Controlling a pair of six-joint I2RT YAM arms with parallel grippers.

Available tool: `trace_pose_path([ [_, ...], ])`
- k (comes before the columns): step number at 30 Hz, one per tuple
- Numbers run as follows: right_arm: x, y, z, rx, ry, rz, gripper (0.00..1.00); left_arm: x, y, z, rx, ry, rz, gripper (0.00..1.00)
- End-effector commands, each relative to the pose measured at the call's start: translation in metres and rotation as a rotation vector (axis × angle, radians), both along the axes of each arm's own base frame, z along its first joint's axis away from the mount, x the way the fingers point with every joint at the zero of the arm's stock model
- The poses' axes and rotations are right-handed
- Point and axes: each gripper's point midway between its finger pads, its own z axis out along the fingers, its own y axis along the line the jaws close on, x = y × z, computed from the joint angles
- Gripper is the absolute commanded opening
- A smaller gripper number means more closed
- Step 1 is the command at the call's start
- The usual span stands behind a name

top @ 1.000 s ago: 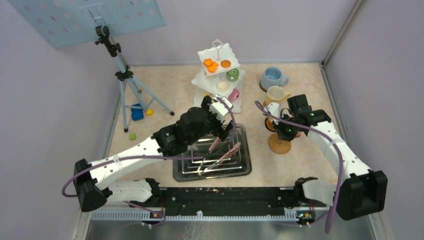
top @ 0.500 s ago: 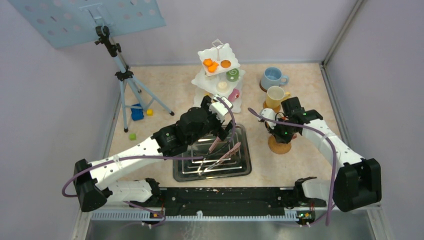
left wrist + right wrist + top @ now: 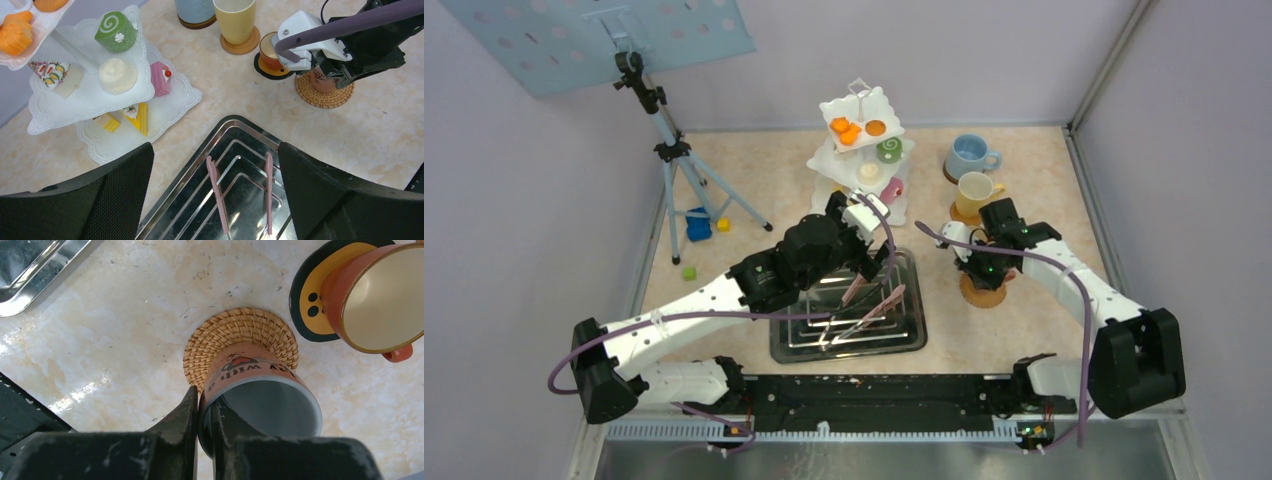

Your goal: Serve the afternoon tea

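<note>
My right gripper [image 3: 205, 400] is shut on the rim of a brown-sided mug with a grey inside [image 3: 260, 390]. The mug's base is at a woven round coaster [image 3: 235, 335]; whether it touches I cannot tell. They also show in the top view, gripper [image 3: 984, 265] over coaster [image 3: 984, 292]. A brown mug [image 3: 380, 300] sits on a dark coaster beside it. The yellow mug [image 3: 974, 190] and blue mug [image 3: 969, 157] stand on coasters behind. The white three-tier stand [image 3: 829, 160] holds orange [image 3: 844, 130], green swirl [image 3: 888, 150] and pink [image 3: 892, 188] pastries. My left gripper [image 3: 215, 150] is open and empty above the tray.
A steel tray [image 3: 909, 335] lies at the front centre with pink tongs [image 3: 874, 305] in it. A tripod [image 3: 674, 160] with a blue perforated board stands at the back left, small coloured blocks [image 3: 699, 225] at its feet. Walls close off the left, back and right.
My right gripper has moved down with the mug, lowering it over the woven coaster. The left arm has not moved.
</note>
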Motion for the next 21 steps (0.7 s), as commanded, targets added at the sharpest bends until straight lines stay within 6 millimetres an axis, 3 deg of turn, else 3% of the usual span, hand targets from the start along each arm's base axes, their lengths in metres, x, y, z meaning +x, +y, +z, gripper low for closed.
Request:
trace_pose_path([
  [1,0.01,0.007,0.0,0.006,-0.033,0.005,0.02,0.0,0.0,0.019,-0.057,-0.041,0.003,0.99],
  [3,0.01,0.008,0.003,0.014,-0.04,0.0,0.08,0.0,0.0,0.018,-0.055,-0.039,0.001,0.99],
  [5,0.01,0.01,0.007,0.029,-0.048,-0.002,0.23,0.001,0.0,0.017,-0.051,-0.04,0.005,0.99],
  [6,0.01,0.011,0.011,0.04,-0.057,-0.002,0.38,0.001,0.0,0.017,-0.05,-0.042,0.007,0.99],
  [7,0.01,0.013,0.015,0.054,-0.066,0.002,0.67,0.001,0.001,0.018,-0.051,-0.047,0.011,0.99],
  [8,0.01,0.014,0.02,0.066,-0.08,0.005,0.9,0.002,0.002,0.018,-0.052,-0.05,0.015,0.99],
  [13,0.003,0.016,0.044,0.101,-0.12,0.005,0.94,0.005,0.005,0.019,-0.053,-0.066,0.033,0.99],
  [16,-0.003,0.016,0.068,0.134,-0.164,-0.009,0.94,0.005,0.006,0.023,-0.066,-0.083,0.04,0.99],
  [21,0.011,0.019,0.155,0.322,-0.5,-0.165,0.95,0.002,0.013,0.043,-0.129,-0.126,0.043,0.99],
])
